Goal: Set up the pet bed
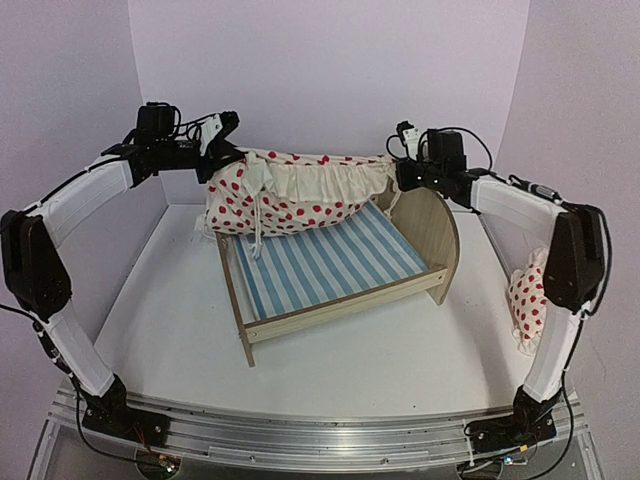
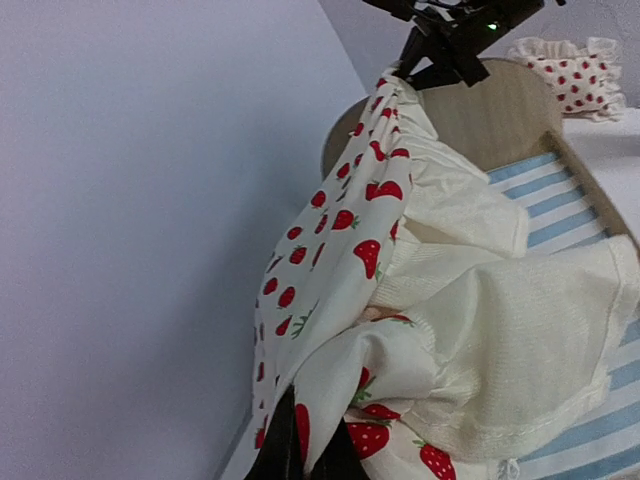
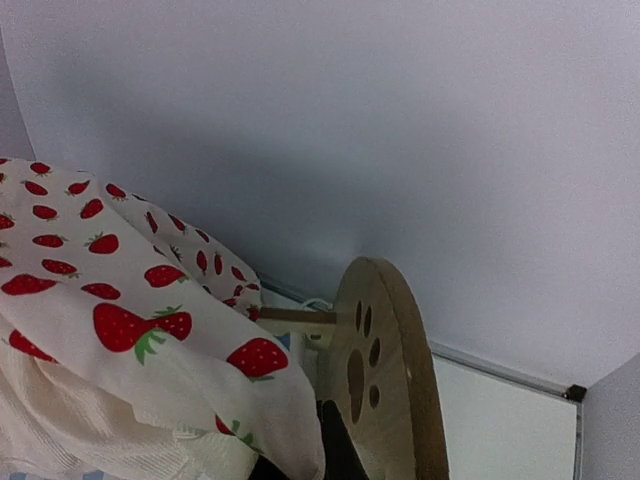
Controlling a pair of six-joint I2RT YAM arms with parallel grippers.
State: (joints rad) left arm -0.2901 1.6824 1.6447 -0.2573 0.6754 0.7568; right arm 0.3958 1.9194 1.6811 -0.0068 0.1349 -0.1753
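1. The pet bed [image 1: 345, 305] is set at an angle in the middle of the white table [image 1: 350, 375]. Its headboard [image 1: 432, 230] is turned toward the right arm, and most of its striped mattress [image 1: 330, 262] is left uncovered.
2. The left arm is raised from its base at the near left corner and bent at a high elbow by the left wall. Its forearm is stretched inward, toward the far side of the bed.
3. The left gripper [image 1: 215, 150] is clenched on one end of the strawberry-print duvet [image 1: 295, 195]. In the left wrist view, cloth is seen pinched between the dark fingers [image 2: 280, 452].
4. The right arm is posed as a mirror of the left, with its elbow high by the right wall and its forearm reaching inward.
5. The right gripper [image 1: 402, 175] is clamped on the duvet's other end, just above the headboard's rounded top.
6. The duvet is held stretched between both grippers over the bed's far edge, with a bunched mass sagging at the left end.
7. A ruffled pillow [image 1: 525, 295] is seen at the table's right edge, beside the right arm.
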